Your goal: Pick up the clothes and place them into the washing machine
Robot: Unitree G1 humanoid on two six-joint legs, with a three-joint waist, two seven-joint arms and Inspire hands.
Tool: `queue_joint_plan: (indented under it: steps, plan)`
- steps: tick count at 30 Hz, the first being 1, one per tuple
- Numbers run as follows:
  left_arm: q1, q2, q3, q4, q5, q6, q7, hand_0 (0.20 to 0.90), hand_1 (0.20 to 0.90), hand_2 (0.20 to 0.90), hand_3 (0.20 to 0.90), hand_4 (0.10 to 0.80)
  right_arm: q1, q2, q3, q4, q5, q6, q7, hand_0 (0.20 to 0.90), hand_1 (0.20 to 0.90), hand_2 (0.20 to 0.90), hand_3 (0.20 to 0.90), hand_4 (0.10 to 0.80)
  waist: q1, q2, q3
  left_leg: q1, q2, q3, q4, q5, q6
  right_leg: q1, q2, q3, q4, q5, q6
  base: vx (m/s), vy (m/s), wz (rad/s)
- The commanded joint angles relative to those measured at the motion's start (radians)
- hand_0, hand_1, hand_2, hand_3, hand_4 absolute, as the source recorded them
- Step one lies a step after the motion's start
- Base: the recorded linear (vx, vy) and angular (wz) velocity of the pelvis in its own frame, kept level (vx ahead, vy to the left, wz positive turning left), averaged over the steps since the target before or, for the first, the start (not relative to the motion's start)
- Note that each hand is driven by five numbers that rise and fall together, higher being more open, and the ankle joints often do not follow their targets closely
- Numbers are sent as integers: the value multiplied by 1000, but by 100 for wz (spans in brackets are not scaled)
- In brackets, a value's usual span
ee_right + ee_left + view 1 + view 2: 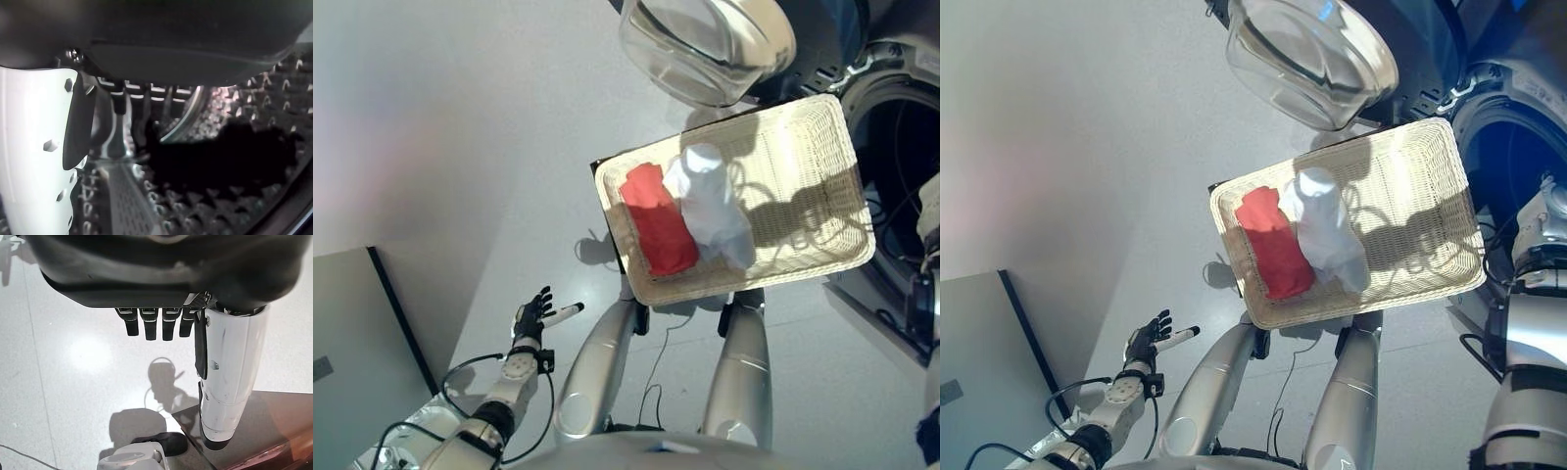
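A shallow wicker basket (822, 108) holds a red cloth (658, 220) and a white cloth (713, 201) side by side at its left end. The washing machine (901, 117) stands to its right with the drum open. My right arm (1538, 294) reaches into the drum. In the right wrist view my right hand (171, 39) has relaxed fingers that hold nothing, and a dark piece of clothing (230, 156) lies on the drum wall (205, 210) beyond them. My left hand (533, 318) hangs open and empty at the lower left, and it also shows in the left wrist view (156, 325).
The machine's clear round door (705, 44) stands open above the basket's far edge. The basket rests on a low dark brown box (274, 421). A grey panel (352, 343) stands at the lower left. Pale floor (460, 147) lies left of the basket.
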Motion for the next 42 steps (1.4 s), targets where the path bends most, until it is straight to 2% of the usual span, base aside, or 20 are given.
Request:
queue_joint_plan:
  steps: [1, 6, 7, 9, 10, 11, 15, 19, 23, 24, 26, 31, 35, 42]
  plan:
    - [35, 53, 23, 92, -9, 0, 17, 900, 900, 900, 900, 800, 14, -36, 63, -69, 13, -99, -11, 900, 900, 900, 900, 800, 6, -40, -52, -19, 52, -66, 11, 16, -131, 52, 79, -45, 79, -113, -45, 0, 0, 0]
    - [31, 57, 32, 92, -11, 5, 10, 900, 900, 900, 900, 800, 106, 106, 78, -183, -24, -96, 37, 900, 900, 900, 900, 800, 2, -68, -41, -28, 55, -74, 29, 17, -129, 57, 82, -58, 83, -111, -51, -20, -20, -2]
    - [27, 59, 29, 92, -7, 5, 9, 900, 900, 900, 900, 800, 134, 206, 84, -191, -13, -99, 57, 900, 900, 900, 900, 800, 7, -76, -41, -29, 55, -80, 30, 19, -128, 64, 82, -65, 79, -110, -53, -27, -34, 0]
    - [25, 61, 28, 91, -3, 4, 9, 900, 900, 900, 900, 800, 143, 229, 81, -196, -9, -98, 65, 900, 900, 900, 900, 800, 8, -80, -40, -30, 55, -82, 33, 20, -127, 66, 82, -68, 80, -110, -54, -11, -8, 5]
    - [17, 60, 31, 106, 6, 5, 9, 900, 900, 900, 900, 800, 158, 308, 89, -182, 7, -95, 90, 900, 900, 900, 900, 800, 15, -87, -37, -32, 56, -86, 38, 21, -126, 70, 82, -77, 79, -108, -56, -14, -12, 12]
    - [17, 61, 32, 107, 6, 5, 9, 900, 900, 900, 900, 800, 158, 310, 89, -183, 7, -95, 90, 900, 900, 900, 900, 800, 14, -89, -38, -32, 56, -86, 39, 20, -127, 71, 82, -77, 79, -109, -56, -16, -14, 9]
    - [8, 66, 39, 102, 22, 0, 8, 900, 900, 900, 900, 800, 215, 451, 87, -213, 56, -110, 132, 900, 900, 900, 900, 800, 35, -99, -37, -20, 53, -108, 29, 33, -128, 99, 75, -107, 69, -109, -56, 4, -32, 9]
    - [8, 71, 45, 104, 34, -2, 12, 900, 900, 900, 900, 800, 255, 492, 92, -245, 71, -115, 153, 900, 900, 900, 900, 800, 45, -110, -35, 2, 48, -123, 11, 45, -134, 132, 69, -128, 57, -109, -56, 11, -15, 24]
    - [22, 74, 70, 119, 61, 3, 21, 900, 900, 900, 900, 800, 352, 532, 125, -322, 32, -112, 179, 900, 900, 900, 900, 800, 56, -143, -37, 41, 46, -139, -8, 58, -138, 194, 64, -155, 26, -98, -52, 16, -14, 18]
    - [23, 74, 70, 119, 61, 3, 21, 900, 900, 900, 900, 800, 353, 533, 125, -323, 32, -112, 179, 900, 900, 900, 900, 800, 56, -143, -36, 42, 46, -139, -9, 58, -138, 195, 64, -156, 26, -98, -52, 41, -8, 18]
    - [19, 70, 80, 151, 82, 6, 18, 900, 900, 900, 900, 800, 404, 544, 144, -295, 1, -92, 202, 900, 900, 900, 900, 800, 61, -171, -45, 77, 47, -148, -25, 63, -139, 243, 62, -173, 0, -90, -46, 45, -19, 14]
    - [16, 70, 93, 157, 95, 5, 18, 900, 900, 900, 900, 800, 492, 562, 164, -246, -50, -66, 232, 900, 900, 900, 900, 800, 68, -205, -58, 126, 46, -166, -62, 76, -141, 304, 57, -198, -43, -76, -38, 41, -17, 8]
    - [6, 67, 89, 166, 101, 0, 23, 900, 900, 900, 900, 800, 519, 567, 198, -176, -129, -39, 226, 900, 900, 900, 900, 800, 75, -216, -60, 141, 41, -178, -77, 88, -142, 329, 51, -219, -62, -65, -32, 11, -6, 17]
    - [-17, 70, 73, 172, 110, -6, 48, 900, 900, 900, 900, 800, 505, 568, 279, -103, -276, 2, 194, 900, 900, 900, 900, 800, 86, -211, -49, 126, 27, -186, -64, 90, -138, 318, 44, -226, -54, -62, -32, -7, 7, 8]
